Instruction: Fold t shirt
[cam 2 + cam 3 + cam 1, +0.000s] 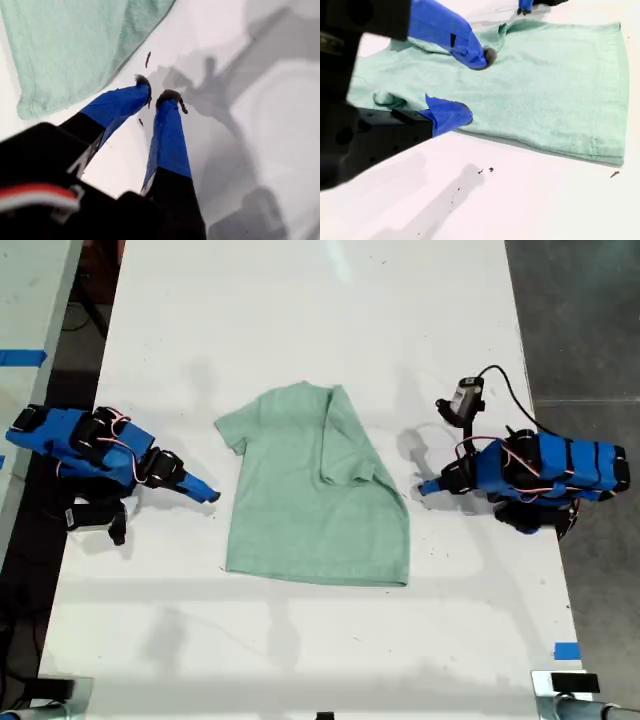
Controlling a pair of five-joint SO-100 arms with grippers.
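1. Two blue arms sit on the white table (pixel 300 320), one at each side of the t shirt (pixel 290 510), both clear of the cloth.
2. The mint-green t shirt lies flat near the middle of the table, neck toward the exterior view's top and hem toward its bottom.
3. Its sleeve side on the exterior view's right is folded over onto the body, so that edge runs on a slant. The sleeve on the exterior view's left is spread out flat.
4. My first gripper (pixel 428 487) belongs to the arm at the exterior view's right. It points at the folded edge and sits near it without touching.
5. In the first wrist view, my first gripper (pixel 155 92) has its tips barely parted. White table shows through the narrow gap and nothing is grasped. The shirt's hem corner (pixel 30 107) lies just beside it.
6. My second gripper (pixel 205 495) is on the arm at the exterior view's left, just beside the shirt's unfolded edge.
7. In the second wrist view, my second gripper (pixel 467 85) is spread wide and empty, with the shirt (pixel 550 85) stretching beyond it.
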